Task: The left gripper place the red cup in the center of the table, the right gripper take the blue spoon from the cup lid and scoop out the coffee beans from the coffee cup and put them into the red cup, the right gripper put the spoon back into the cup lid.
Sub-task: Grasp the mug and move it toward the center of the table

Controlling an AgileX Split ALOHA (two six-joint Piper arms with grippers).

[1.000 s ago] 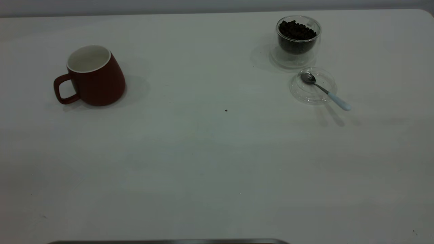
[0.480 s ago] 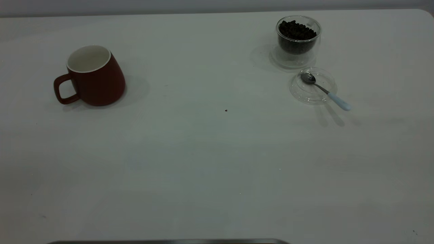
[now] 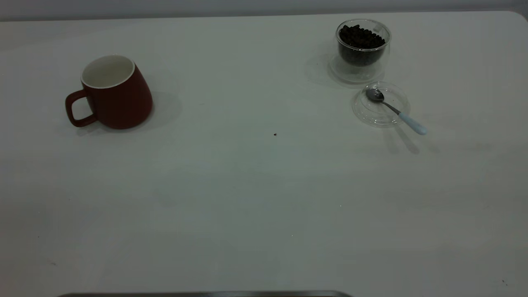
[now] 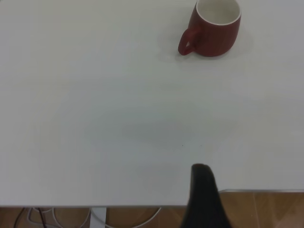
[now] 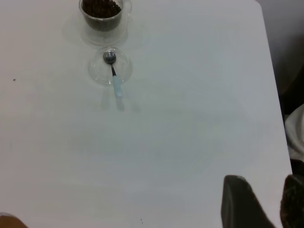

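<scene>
No readable text, labels, brands, numbers or signs anywhere in the three views. The red cup (image 3: pixel 116 95), coffee cup (image 3: pixel 362 50), cup lid (image 3: pixel 380 105) and blue spoon (image 3: pixel 397 111) all show plain, unmarked surfaces. The table (image 3: pixel 264 198) is bare of print from edge to edge.

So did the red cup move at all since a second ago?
No. The red cup sits at the same spot on the table's left side, just as far from the small dark speck as before.
</scene>
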